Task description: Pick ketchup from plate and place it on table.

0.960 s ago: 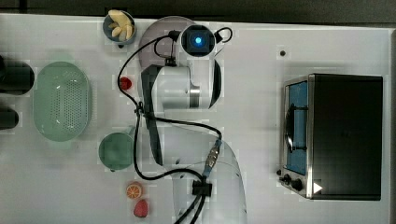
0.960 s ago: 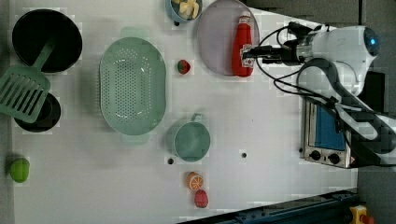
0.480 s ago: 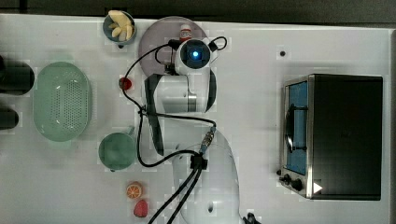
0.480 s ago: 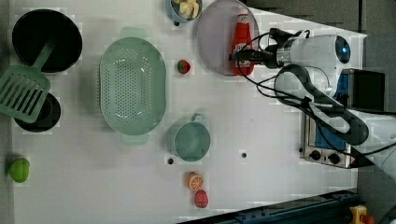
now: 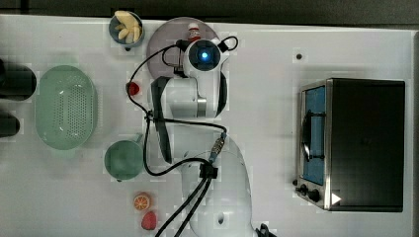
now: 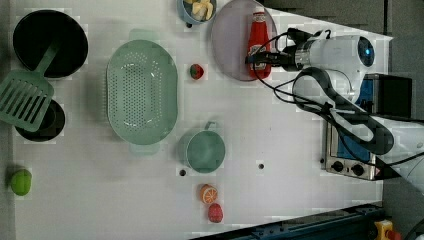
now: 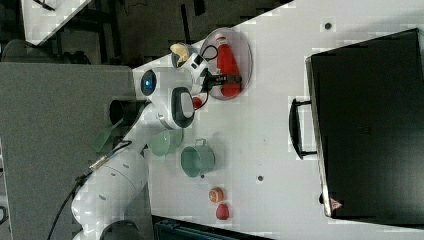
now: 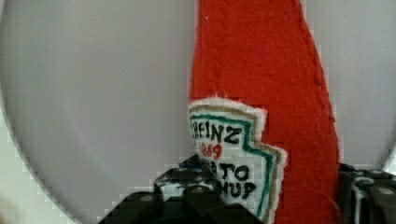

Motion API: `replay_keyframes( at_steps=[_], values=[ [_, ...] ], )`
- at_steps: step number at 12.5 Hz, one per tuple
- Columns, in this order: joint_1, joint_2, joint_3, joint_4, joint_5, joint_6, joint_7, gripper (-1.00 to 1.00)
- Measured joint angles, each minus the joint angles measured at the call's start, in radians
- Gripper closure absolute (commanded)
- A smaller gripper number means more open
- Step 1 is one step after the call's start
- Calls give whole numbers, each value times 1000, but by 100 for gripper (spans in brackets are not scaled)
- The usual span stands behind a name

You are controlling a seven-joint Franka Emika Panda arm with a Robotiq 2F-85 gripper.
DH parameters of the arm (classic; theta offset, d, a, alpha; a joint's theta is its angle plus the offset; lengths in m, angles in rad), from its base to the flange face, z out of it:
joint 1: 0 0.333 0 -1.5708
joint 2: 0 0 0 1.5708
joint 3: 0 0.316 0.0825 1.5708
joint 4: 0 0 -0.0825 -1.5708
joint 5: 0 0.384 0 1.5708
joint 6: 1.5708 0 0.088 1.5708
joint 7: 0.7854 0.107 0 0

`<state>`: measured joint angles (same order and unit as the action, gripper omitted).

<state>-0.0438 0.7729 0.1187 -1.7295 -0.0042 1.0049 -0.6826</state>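
The ketchup (image 6: pixel 259 42) lay flat on the plate (image 6: pixel 227 45), with its white cap toward the left view's top and its labelled body toward the plate's lower rim in the left view. The plate rested on the table (image 6: pixel 280 140) at the left view's upper edge, just beside a small bowl of yellow pieces (image 6: pixel 197 9). The gripper (image 6: pixel 261 58) was positioned at the labelled section of the ketchup. In the wrist view, 1 dark finger (image 8: pixel 187 196) overlapped the label's edge and the other (image 8: pixel 366 191) sat against the opposite red flank, so the 2 fingers straddled the body; whether they were already pressing on it or merely close could not be confirmed from these views. In the right view, the gripper (image 7: pixel 226 78) crossed the bottle's lower half. A small red fruit (image 6: pixel 196 71) lay on the table near the plate's rim, between the plate and a green perforated colander (image 6: pixel 142 92)
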Motion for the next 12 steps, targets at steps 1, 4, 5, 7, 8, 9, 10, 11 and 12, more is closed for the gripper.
replay_keyframes(
  at_steps=[1, 4, 5, 7, 8, 9, 10, 11, 12],
  values=[
    [-2, -2, 0, 5, 0, -3, 0, -27],
    [-4, -41, -4, 4, -4, -23, 1, -27],
    [-3, -63, -5, 3, -4, -32, 6, -26],
    [-5, -133, 0, -4, -1, -71, 23, -27],
    [-6, -175, 4, -4, -2, -113, 35, -26],
    [-4, -222, 4, -5, -2, -167, 45, -26],
    [-3, -267, 4, -1, -1, -211, 51, -26],
    [-1, -313, 1, -3, -2, -266, 61, -27],
    [-1, -362, -2, -8, -4, -331, 80, -27]
  ],
)
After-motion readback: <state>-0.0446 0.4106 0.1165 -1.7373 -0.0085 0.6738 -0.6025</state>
